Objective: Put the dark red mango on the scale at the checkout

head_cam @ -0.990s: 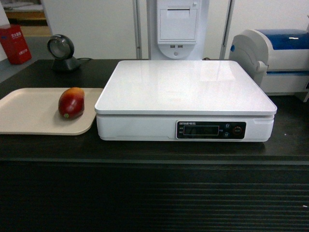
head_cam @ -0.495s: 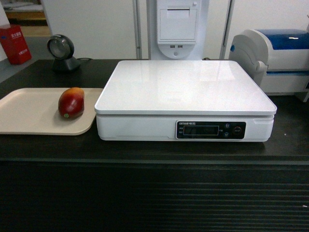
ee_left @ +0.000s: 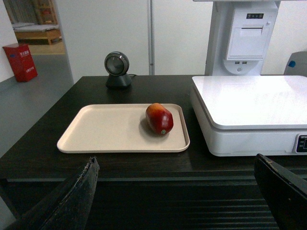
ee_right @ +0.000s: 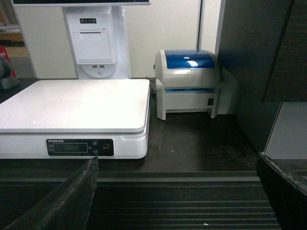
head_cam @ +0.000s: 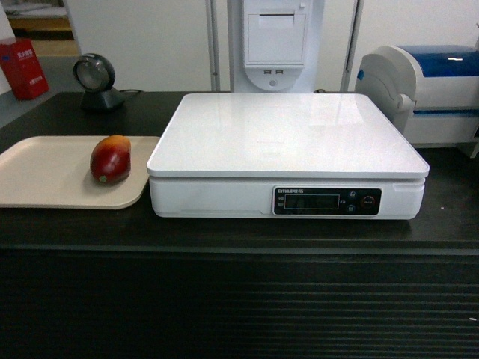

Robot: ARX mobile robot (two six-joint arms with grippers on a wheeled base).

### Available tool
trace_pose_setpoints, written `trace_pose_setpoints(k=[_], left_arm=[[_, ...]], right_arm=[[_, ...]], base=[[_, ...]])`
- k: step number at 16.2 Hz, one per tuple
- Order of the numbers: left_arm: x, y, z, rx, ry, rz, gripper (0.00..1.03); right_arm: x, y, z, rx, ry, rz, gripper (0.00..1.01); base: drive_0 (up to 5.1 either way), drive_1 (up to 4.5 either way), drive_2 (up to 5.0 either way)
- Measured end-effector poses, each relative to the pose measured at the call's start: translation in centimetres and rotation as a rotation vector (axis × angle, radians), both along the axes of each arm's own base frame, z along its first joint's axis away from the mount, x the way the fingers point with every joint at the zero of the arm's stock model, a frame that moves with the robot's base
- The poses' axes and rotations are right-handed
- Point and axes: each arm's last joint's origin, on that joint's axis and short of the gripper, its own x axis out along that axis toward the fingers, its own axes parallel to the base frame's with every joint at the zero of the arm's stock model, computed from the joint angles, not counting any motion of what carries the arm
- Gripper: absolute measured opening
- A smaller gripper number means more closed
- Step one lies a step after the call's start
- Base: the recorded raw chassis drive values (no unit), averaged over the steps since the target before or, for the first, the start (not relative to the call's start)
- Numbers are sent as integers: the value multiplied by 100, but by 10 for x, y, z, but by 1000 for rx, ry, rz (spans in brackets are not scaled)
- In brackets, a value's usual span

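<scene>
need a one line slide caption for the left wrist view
Left wrist view: dark red mango lying on a beige tray beside the white scale, open left gripper held back before the checkout.

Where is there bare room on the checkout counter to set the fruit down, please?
The scale platform is wholly bare. The beige tray is free left of the dark red mango. A dark counter strip lies open between the scale and the label printer. The back is crowded: barcode scanner, receipt printer.

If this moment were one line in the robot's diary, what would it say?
mango: on beige tray | scale: bare | left gripper: open, empty | right gripper: open, empty | pickup: not begun
</scene>
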Motion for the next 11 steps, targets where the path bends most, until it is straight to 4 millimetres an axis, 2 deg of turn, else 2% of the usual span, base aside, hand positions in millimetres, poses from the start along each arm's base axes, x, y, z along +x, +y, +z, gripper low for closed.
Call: trace_pose_setpoints(k=[1,3,5,6,8,11], left_arm=[[0,0,0,0,0,0,98],[4,-8,1,38,218,134,98],[11,-14,11,65,191,203,98],[19,-14,23,54,145,209,98],[42,-7,40,64,83,167,98],[104,19,63,98,40,58,98]], right_arm=[[0,0,0,0,0,0,98],[0,0,0,0,0,1,98],[0,0,0,0,0,0,98],[0,0,0,0,0,0,98],[0,0,0,0,0,0,98],[0,0,0,0,0,0,98]], base=[[0,0,0],[0,0,0],[0,0,0],[0,0,0],[0,0,0],[0,0,0]])
